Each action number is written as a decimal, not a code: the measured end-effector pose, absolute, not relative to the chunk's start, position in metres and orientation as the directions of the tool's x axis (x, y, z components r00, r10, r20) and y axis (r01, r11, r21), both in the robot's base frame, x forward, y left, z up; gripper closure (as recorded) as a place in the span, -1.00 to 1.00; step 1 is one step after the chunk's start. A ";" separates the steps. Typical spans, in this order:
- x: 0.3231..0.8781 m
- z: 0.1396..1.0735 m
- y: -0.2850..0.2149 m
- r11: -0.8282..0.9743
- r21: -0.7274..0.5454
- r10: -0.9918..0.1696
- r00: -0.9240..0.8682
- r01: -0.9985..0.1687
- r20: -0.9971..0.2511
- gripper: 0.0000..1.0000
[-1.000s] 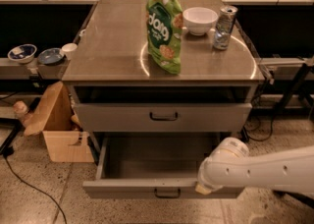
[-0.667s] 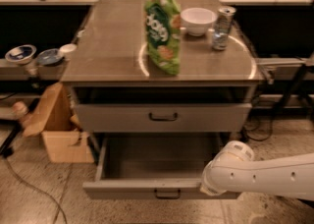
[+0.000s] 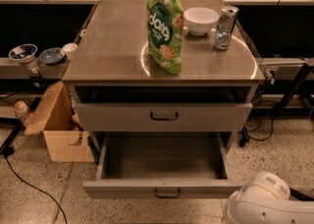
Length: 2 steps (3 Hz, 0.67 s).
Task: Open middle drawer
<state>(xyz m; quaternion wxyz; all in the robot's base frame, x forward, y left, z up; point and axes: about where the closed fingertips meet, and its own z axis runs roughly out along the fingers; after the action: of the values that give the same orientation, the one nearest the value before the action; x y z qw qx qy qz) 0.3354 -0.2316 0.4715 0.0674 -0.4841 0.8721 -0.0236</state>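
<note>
Beneath the tabletop (image 3: 113, 46), the middle drawer (image 3: 164, 116) sat open; the arm (image 3: 260, 203) showed low right, gripper out of view.

Part of a white robot arm (image 3: 265, 204) in the lower right corner, cut off by the bottom and right edges. Smooth, slightly glossy shell, bulbous and rounded like a large elbow joint, domed on top. Faint curved seam across the dome where two shell sections meet. Soft grey shading beneath the curves, a warm cream tint along the upper surface. Thicker tubular section running off to the right. Thin dark strip (image 3: 300, 194) just behind the shell, either cable or darker arm part, impossible to tell which. Nothing of the gripper in view, somewhere past the frame edge.
</note>
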 end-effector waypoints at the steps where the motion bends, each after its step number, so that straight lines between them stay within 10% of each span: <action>1: 0.317 0.473 -0.240 0.542 -0.099 -0.840 -0.536 -0.835 -0.081 0.74; 2: 0.317 0.473 -0.240 0.542 -0.099 -0.840 -0.536 -0.835 -0.081 0.28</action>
<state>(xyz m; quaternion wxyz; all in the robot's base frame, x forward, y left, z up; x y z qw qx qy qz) 0.3168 -0.2398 0.4728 0.0595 -0.4780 0.8760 -0.0239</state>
